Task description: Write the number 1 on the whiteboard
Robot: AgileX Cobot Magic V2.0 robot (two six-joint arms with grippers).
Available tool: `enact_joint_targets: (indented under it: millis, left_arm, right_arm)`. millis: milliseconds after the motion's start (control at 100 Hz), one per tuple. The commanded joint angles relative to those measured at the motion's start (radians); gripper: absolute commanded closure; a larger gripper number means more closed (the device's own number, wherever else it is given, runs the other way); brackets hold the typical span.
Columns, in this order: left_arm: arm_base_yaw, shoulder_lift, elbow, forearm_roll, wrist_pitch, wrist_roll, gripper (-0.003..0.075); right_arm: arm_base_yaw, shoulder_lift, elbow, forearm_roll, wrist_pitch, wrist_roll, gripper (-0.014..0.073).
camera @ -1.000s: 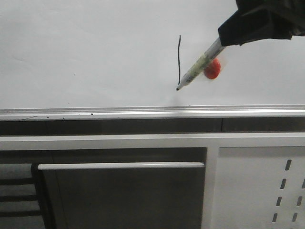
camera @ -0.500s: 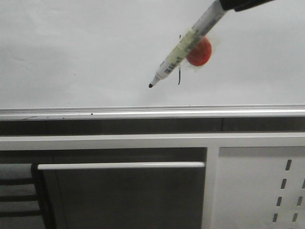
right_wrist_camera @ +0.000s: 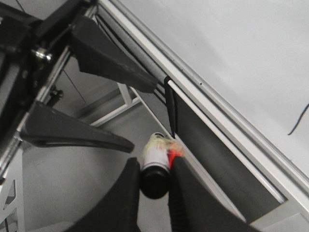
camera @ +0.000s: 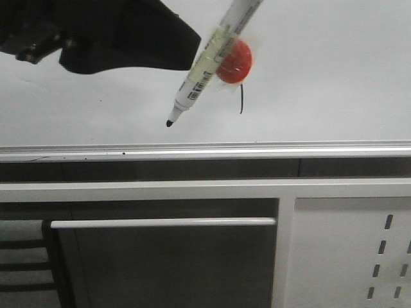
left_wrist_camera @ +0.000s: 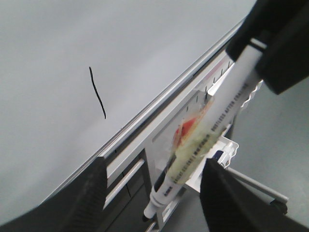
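Whiteboard [camera: 334,70]: marker [camera: 204,67] and red blob [camera: 234,62] overlap number 1 [camera: 242,99].

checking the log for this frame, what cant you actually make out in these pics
- Front view: the top of the number 1 is hidden behind the marker and its red tag.
- Front view: the right claw is cut off by the top edge; the grip shows only in the wrist views.
- Left wrist view: the marker's tip is too dark to tell.
- The marker's label print is too small to read.
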Motion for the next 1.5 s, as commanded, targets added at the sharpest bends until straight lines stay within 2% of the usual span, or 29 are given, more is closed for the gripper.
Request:
enact_joint_targets:
  millis: [0,190,380,700,780,860,1050,1100,1260,1350,1490]
  left_arm:
    - [-0.012,-0.008,-0.041,0.040,-0.053,-0.003,0.0323]
    - [-0.047,-0.008,-0.041,0.119,-0.055,-0.003,0.0323]
    - [-0.047,-0.008,-0.041,0.120,-0.051,-0.003,0.0328]
    - [-0.047,-0.008,-0.041,0.120,-0.040,-0.003,0.0438]
    - [-0.047,-0.008,-0.041,0.120,-0.040,-0.003,0.0464]
    - [-0.047,-0.008,-0.041,0.120,-0.040,-0.003,0.0476]
    - [-0.047,-0.008,-0.041,0.120,-0.036,-0.003,0.0489]
    - [-0.047,-0.008,-0.041,0.120,-0.036,-0.003,0.0526]
    - [-0.047,-0.008,-0.041,0.117,-0.030,-0.003,0.0742]
    - [-0.047,-0.008,-0.041,0.110,-0.023,-0.003,0.0741]
    - [-0.045,-0.008,-0.041,0.086,-0.018,-0.003,0.0741]
  right_arm:
    - [0.000,0.002,-0.050,0.022,-0.011,-0.006,0.0637]
    - [0.000,0.031,-0.070,0.032,0.021,-0.007,0.0637]
    - [0.000,0.053,-0.110,0.041,0.062,-0.009,0.0637]
    - [0.000,0.059,-0.130,0.052,0.095,-0.016,0.0637]
    - [0.000,0.059,-0.130,0.089,0.103,-0.047,0.0637]
    - [0.000,0.059,-0.130,0.132,0.110,-0.075,0.0637]
    - [0.000,0.059,-0.130,0.134,0.110,-0.080,0.0637]
    - [0.000,0.059,-0.130,0.134,0.110,-0.080,0.0637]
    - [0.000,0.059,-0.130,0.132,0.112,-0.080,0.0633]
    - [0.000,0.059,-0.130,0.125,0.112,-0.080,0.0575]
    - [-0.006,0.059,-0.130,0.117,0.077,-0.078,0.0407]
